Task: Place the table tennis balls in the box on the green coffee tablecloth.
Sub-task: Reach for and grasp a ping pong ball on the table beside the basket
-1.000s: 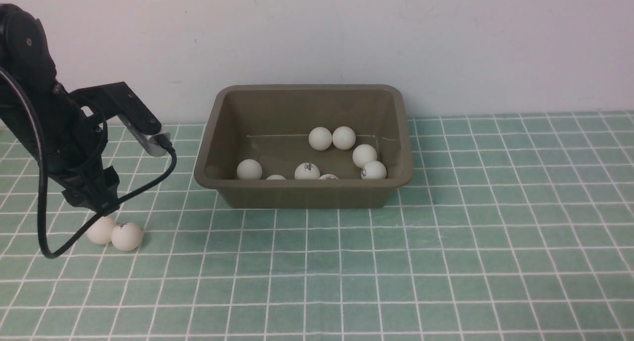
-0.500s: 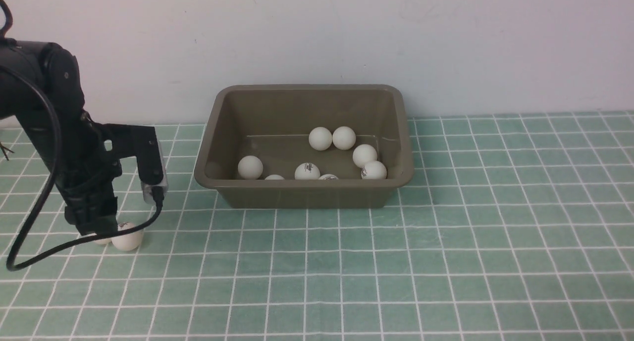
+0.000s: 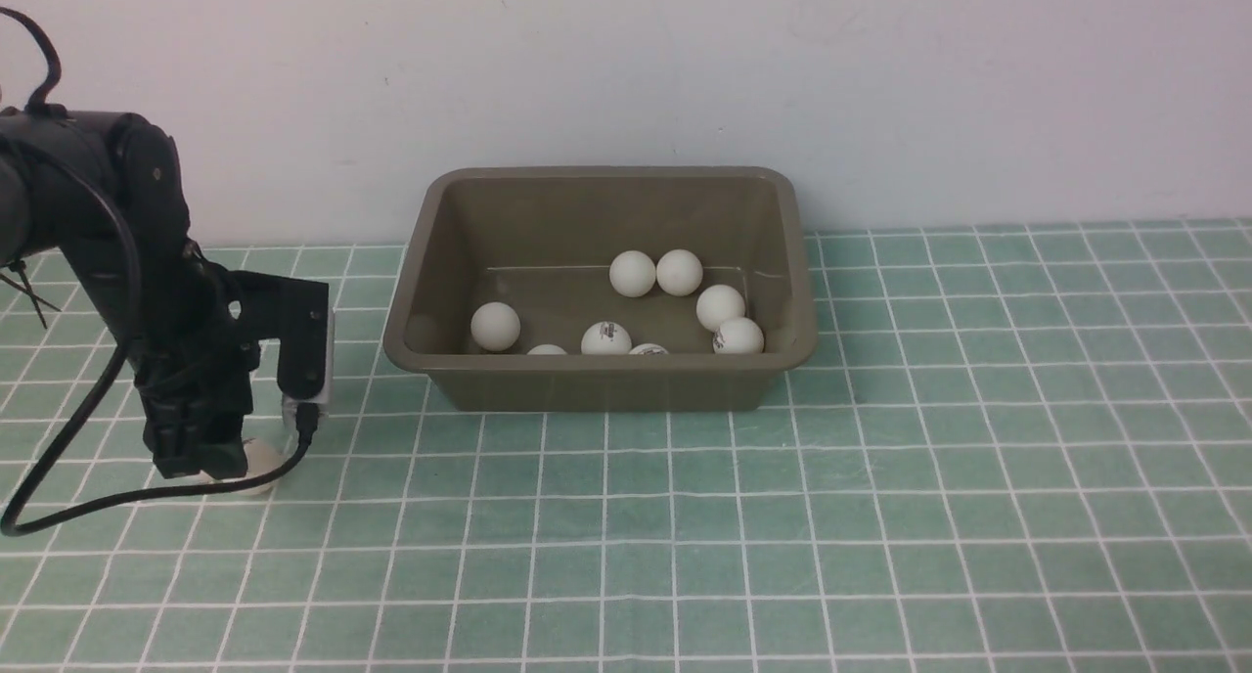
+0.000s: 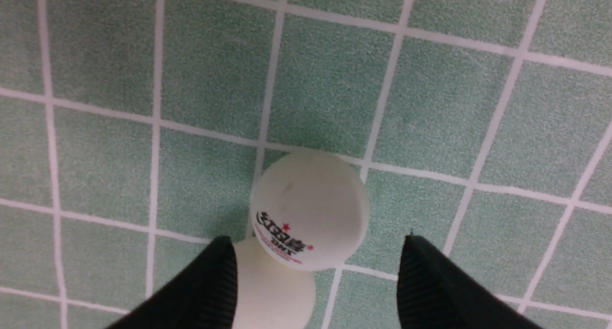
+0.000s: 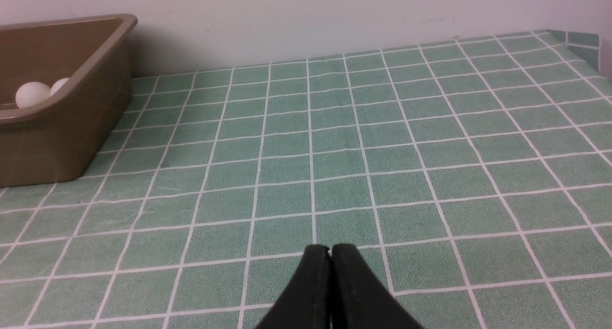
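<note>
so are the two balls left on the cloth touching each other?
Touching. The left wrist view shows the printed ball pressed against the plain ball, with no cloth visible between them.

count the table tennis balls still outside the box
2. Both lie touching on the green tablecloth, left of the box: the printed ball and a plain ball, under the left gripper's open jaws. None seems hidden.

The left arm (image 3: 117, 262) is matte black with a looping black cable (image 3: 59, 458), a silver-faced camera block (image 3: 308, 370) and ribbed black fingers (image 4: 201, 290).
</note>
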Controlling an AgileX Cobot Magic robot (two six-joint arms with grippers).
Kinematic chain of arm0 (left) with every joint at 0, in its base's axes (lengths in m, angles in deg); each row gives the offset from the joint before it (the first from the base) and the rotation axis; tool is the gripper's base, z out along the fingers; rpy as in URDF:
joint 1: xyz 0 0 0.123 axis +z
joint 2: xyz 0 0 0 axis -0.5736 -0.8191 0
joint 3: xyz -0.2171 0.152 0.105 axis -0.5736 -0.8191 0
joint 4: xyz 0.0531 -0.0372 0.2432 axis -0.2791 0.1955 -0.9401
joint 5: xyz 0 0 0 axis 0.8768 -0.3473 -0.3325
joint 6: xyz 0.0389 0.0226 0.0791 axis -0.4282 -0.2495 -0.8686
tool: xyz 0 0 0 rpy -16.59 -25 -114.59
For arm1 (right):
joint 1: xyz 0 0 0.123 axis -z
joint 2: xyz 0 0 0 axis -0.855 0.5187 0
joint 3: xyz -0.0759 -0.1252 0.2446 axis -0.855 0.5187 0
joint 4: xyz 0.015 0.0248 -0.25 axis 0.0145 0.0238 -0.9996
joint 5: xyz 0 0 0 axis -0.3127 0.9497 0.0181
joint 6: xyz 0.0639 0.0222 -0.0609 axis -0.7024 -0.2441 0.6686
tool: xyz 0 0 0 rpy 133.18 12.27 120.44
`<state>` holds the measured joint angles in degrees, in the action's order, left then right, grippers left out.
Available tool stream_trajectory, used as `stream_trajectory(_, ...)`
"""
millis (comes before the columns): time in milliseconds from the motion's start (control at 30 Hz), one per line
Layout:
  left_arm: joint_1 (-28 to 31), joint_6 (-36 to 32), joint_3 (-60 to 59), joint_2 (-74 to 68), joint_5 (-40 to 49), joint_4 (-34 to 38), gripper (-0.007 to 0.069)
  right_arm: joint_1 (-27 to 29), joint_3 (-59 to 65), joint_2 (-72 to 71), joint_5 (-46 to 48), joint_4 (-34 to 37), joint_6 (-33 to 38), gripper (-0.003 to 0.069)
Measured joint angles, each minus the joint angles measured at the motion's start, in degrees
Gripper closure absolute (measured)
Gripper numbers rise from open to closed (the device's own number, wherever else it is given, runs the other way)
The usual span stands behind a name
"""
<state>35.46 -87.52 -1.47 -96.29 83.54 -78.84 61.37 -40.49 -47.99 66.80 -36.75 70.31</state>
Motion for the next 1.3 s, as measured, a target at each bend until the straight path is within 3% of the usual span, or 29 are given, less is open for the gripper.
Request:
stream_trajectory(667,0.0,0.0,0.0,-5.0,-3.7,0.3,0.0219,0.0,0.0,0.0,0.0,0.0,0.0,0.0669)
stream_trajectory(933,0.0,0.0,0.0,-5.2,-6.0,0.2,0.0272,0.0,0.0,0.0,0.0,0.0,0.0,0.0669)
stream_trajectory(1300,-0.7,3.9,8.6,-3.0,-1.0,0.8,0.0272,0.0,0.0,0.0,0.0,0.0,0.0,0.0669)
